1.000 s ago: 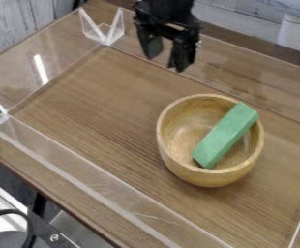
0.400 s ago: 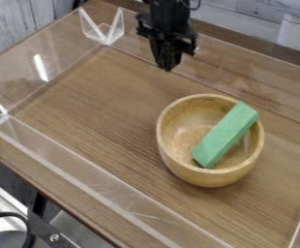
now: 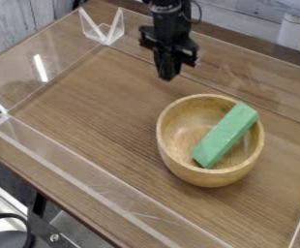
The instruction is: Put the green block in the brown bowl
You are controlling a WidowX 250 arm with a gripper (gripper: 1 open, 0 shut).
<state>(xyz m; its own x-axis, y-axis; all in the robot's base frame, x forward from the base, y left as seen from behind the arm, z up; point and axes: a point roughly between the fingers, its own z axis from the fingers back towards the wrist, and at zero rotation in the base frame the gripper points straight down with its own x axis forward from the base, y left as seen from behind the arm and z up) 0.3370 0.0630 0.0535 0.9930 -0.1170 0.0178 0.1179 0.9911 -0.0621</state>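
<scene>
Camera view: the gripper (image 3: 169, 71) points straight down with its jaws pinched shut on nothing, poised over bare wooden tabletop (image 3: 88, 116) behind the brown bowl (image 3: 212, 139). The green block (image 3: 226, 134) already lies inside that bowl, propped aslant, its upper end leaning on the far right rim. From the jaws it sits toward the camera and right. Clear walls (image 3: 23, 145) ring the table, with open room between.

I am seeing a wood-grain table (image 3: 95, 116), ringed by clear acrylic walls (image 3: 23, 145). The bowl (image 3: 179, 165) is sitting directly on it, right of centre, well apart from the left wall and near the right one.
</scene>
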